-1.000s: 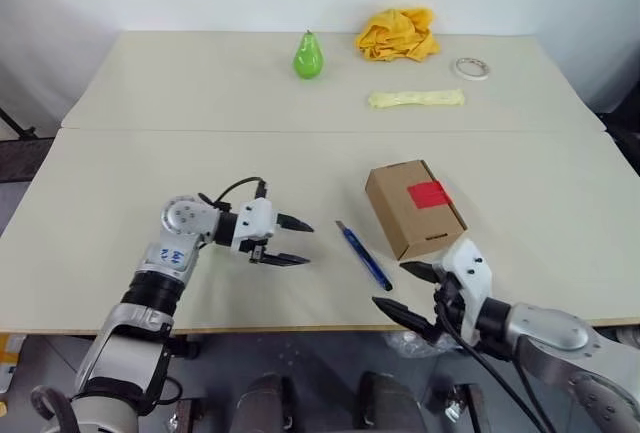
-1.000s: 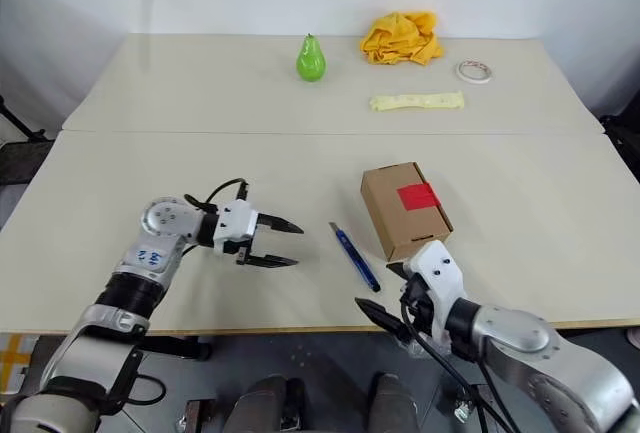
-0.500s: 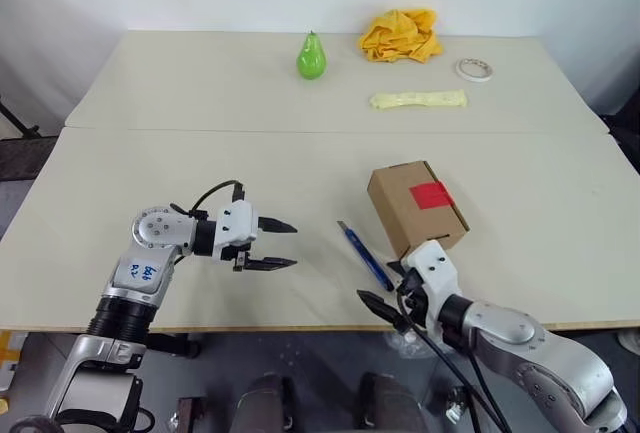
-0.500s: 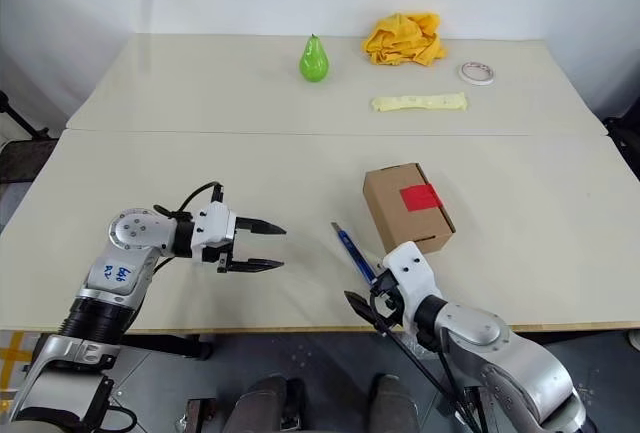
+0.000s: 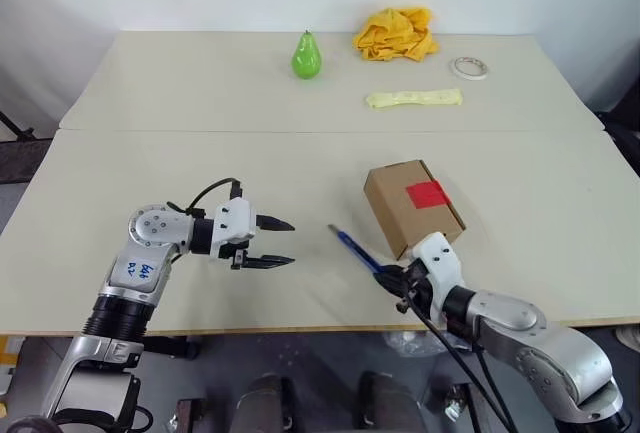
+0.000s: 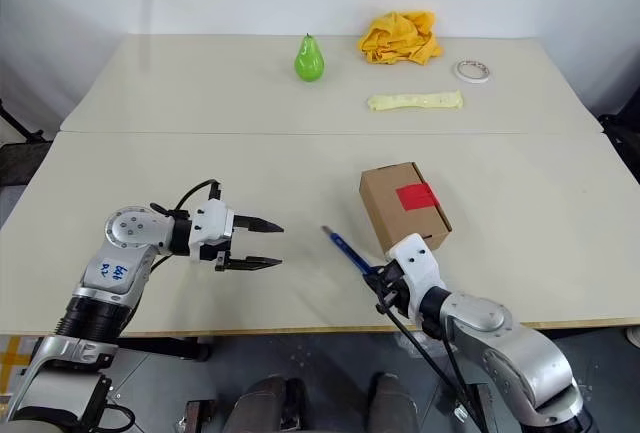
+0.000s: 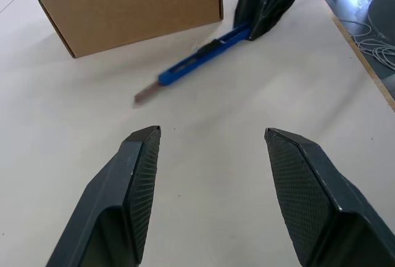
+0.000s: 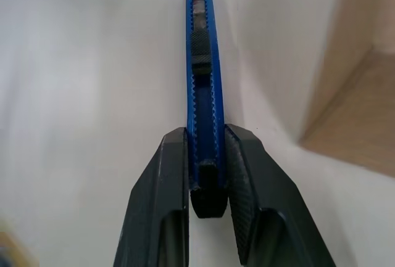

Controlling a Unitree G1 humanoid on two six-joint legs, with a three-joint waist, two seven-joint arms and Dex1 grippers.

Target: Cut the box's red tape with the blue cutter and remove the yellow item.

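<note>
A pale cream bench (image 5: 150, 163) fills most of the head views, made of two slabs that meet along a straight seam running across it. Behind it stands a plain white wall, and dark floor and equipment show at the bench's sides.

On the far slab sit a green pear (image 5: 306, 56), a crumpled yellow-orange cloth (image 5: 396, 33), a small roll of tape (image 5: 469, 68) and a long pale yellow strip (image 5: 414, 99), all well apart from the near work.

On the near slab the box (image 5: 412, 207) lies closed, its red tape (image 5: 426, 193) on the top face. The yellow item can be seen.

The right hand (image 8: 207, 156) is at the bench's near edge, just beside the box's near corner. Its two black fingers are closed tight on the tail end of the blue cutter (image 5: 356, 250), which points away from it toward the middle of the bench, blade end forward and clear of the box.

The left hand (image 5: 278, 242) hovers over bare bench to the left of the cutter, fingers spread wide with nothing between them, pointing toward the cutter and box.
</note>
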